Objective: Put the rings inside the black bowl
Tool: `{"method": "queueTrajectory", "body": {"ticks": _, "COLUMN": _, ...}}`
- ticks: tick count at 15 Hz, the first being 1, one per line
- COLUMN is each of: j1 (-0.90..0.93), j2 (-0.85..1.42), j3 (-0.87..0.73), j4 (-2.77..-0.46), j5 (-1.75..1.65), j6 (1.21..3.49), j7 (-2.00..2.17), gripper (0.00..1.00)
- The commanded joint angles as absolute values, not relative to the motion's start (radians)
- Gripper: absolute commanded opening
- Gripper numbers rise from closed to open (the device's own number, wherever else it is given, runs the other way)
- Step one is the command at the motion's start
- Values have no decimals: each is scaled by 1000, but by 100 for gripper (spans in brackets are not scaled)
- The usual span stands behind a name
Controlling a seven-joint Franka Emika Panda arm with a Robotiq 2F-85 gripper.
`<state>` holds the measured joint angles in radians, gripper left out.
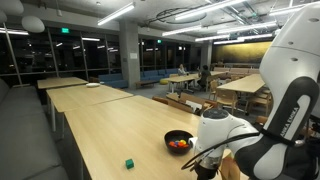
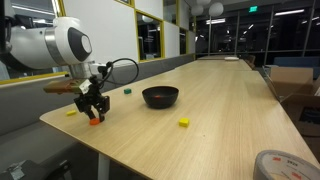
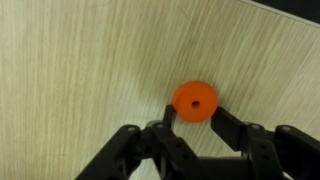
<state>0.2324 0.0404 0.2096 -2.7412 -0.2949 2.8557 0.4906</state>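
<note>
**My hand pinches the orange ring, apart from the bowl**

The long pale bench [image 2: 230, 110] carries everything, and its wood grain fills the wrist view. My arm [image 2: 55, 45], white and bulky, leans over one corner of the bench.

The bowl [image 2: 160, 96] stands upright on the bench, black and shallow, well apart from my hand. In an exterior view the bowl [image 1: 179, 141] shows something orange-red inside. I cannot tell what it is.

My hand [image 2: 93, 108] points straight down at the bench. It is narrowed onto the orange ring [image 2: 95, 121], which sits at my fingertips right at the surface. In the wrist view my hand [image 3: 195, 113] reaches in from the bottom edge. My dark fingers [image 3: 168, 115] touch the orange ring [image 3: 195, 100] on both sides. The ring faces flat, hole upward, and seems to lie on the wood.

A green cube [image 2: 127, 91] sits near the bowl without touching it. A yellow piece [image 2: 183, 123] lies on the bench near the bowl. A yellow bit [image 2: 70, 112] lies just beside my hand, near the bench edge. Both are too small for me to tell their shape.
</note>
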Motion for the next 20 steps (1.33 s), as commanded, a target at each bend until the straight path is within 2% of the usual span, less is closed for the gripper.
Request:
{"method": "queueTrajectory", "body": {"ticks": 1, "j1": 222, "j2": 27, "j3": 202, "j4": -2754, "j5": -288, "j6": 2862, "j7": 471, "gripper": 19}}
{"method": "queueTrajectory", "body": {"ticks": 20, "j1": 137, "j2": 9, "j3": 92, "j4": -2741, "j5": -311, "j6": 2845, "j7": 443, "gripper": 19}}
